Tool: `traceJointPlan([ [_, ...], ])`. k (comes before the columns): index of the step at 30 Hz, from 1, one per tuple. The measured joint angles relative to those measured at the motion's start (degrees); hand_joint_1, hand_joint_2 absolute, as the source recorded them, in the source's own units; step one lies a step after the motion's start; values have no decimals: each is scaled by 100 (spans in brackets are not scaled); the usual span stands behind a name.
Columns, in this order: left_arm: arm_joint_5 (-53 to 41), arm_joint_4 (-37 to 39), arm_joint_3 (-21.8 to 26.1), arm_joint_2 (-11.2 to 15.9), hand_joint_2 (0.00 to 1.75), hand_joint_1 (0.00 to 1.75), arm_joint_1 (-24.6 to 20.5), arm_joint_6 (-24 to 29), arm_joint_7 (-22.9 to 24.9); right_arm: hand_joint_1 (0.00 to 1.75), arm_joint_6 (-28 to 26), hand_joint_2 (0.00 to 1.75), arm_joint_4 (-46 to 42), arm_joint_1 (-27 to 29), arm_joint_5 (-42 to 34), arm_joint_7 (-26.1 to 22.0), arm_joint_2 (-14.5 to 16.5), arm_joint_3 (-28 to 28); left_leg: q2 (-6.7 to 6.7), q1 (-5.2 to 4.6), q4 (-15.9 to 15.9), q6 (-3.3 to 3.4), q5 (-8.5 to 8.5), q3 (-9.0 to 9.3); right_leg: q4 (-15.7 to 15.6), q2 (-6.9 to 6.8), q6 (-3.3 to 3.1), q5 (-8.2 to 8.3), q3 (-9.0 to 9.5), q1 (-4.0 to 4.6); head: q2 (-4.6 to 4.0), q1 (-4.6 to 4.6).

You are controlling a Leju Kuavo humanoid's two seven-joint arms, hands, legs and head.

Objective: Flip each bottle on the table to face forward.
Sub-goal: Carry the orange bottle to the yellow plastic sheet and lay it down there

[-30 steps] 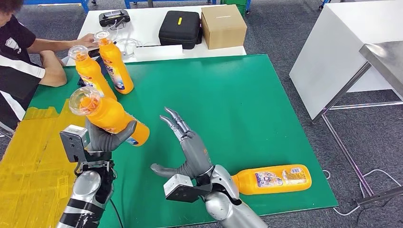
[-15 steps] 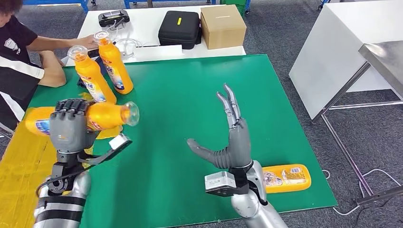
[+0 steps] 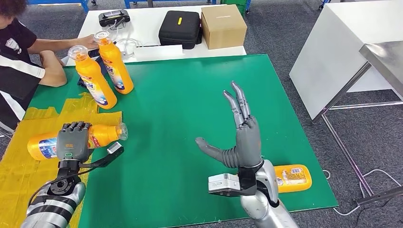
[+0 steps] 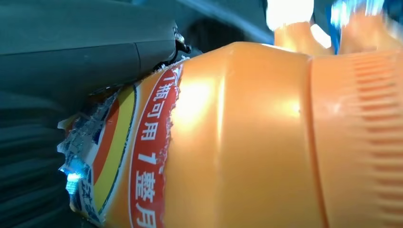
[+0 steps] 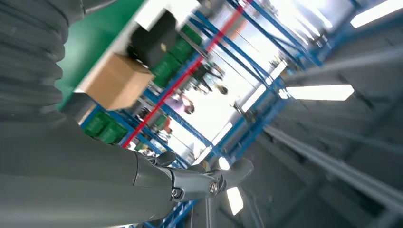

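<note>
Green matte worktop (image 3: 190, 118) underneath, two upright smooth orange bottles (image 3: 97, 80) at the far left, held bottle (image 3: 102, 134) lying sideways across the yellow-taped edge, cap toward centre, wrapped in the left hand (image 3: 72, 141), last bottle (image 3: 294, 177) flat just behind the empty, spread right hand (image 3: 240, 140).
</note>
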Motion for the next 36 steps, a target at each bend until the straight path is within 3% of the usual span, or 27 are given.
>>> traceJointPlan([
  [7,830,882,334,-147,175,0,-62,-95,-768,0,221,175,-1,84,119,141,-101,-124,-1,0,0,0,0,-1,0,-1,0,0,0,0,0,-1],
  [14,1341,960,677,-315,175,0,-72,-250,-1138,0,473,175,0,125,203,209,-110,-187,-2,0,-1,0,0,5,0,-1,0,0,6,0,0,-1],
  [19,2118,695,982,-470,175,0,62,28,-1757,0,1007,175,42,118,673,328,-284,-181,-5,0,-1,0,1,7,0,-2,0,1,9,-1,0,-1],
  [22,2648,390,1180,-605,175,0,188,50,-2235,0,1466,175,95,83,834,306,-591,-100,-9,-4,0,1,1,6,0,-4,1,1,10,-4,0,-1],
  [26,3421,-103,1304,-829,175,0,356,-83,-2817,0,1954,175,139,73,689,-28,-1320,36,-28,-12,2,3,0,2,-2,-18,3,0,10,-11,0,-2],
  [31,3860,-574,1312,-1004,175,0,508,-266,-2969,0,2223,175,61,262,345,-475,-2137,36,-29,-19,3,7,-3,-1,-3,-18,6,1,9,-18,0,-2],
  [36,3952,-763,1312,-1077,175,0,550,-279,-2994,0,2274,175,-47,390,265,-561,-2530,9,-23,-15,3,6,-4,-1,-3,-13,6,1,4,-10,0,-3],
])
